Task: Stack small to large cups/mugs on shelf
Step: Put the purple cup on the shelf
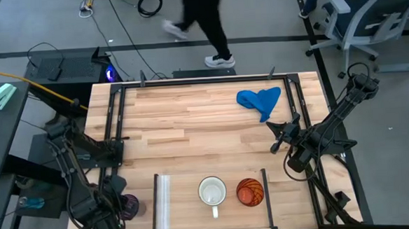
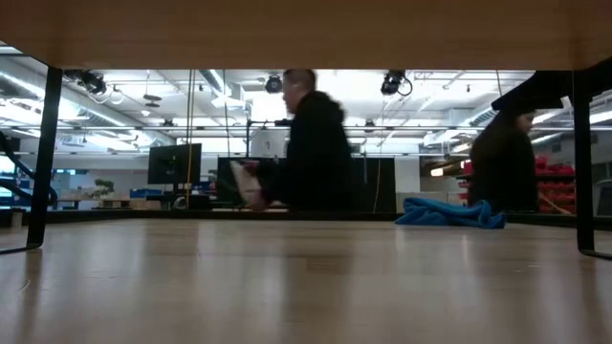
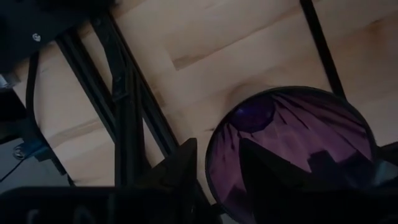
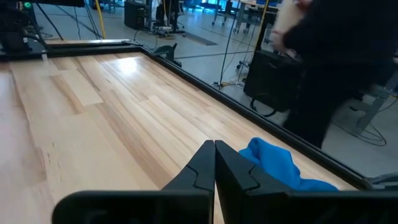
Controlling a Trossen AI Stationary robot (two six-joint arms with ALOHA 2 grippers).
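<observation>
i saw the left pincer [image 1: 127,206] at the desk's [image 1: 191,122] near-left corner, its fingers [image 3: 186,163] straddling the rim of the purple cup [image 3: 292,152], one inside, one outside. that cup sat outside the pale strip [image 1: 163,199]. beyond the strip, on the shelf [image 1: 184,203], stood the white mug [image 1: 212,192] with the orange cup [image 1: 250,192] just beside it. the right pincer [image 4: 214,163] was closed and empty, near the blue cloth [image 1: 260,100].

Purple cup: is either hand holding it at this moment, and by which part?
The left hand is not yet holding the purple cup; it is open at the rim, one finger inside and one outside. The right hand is shut on nothing, waiting near the blue cloth.
</observation>
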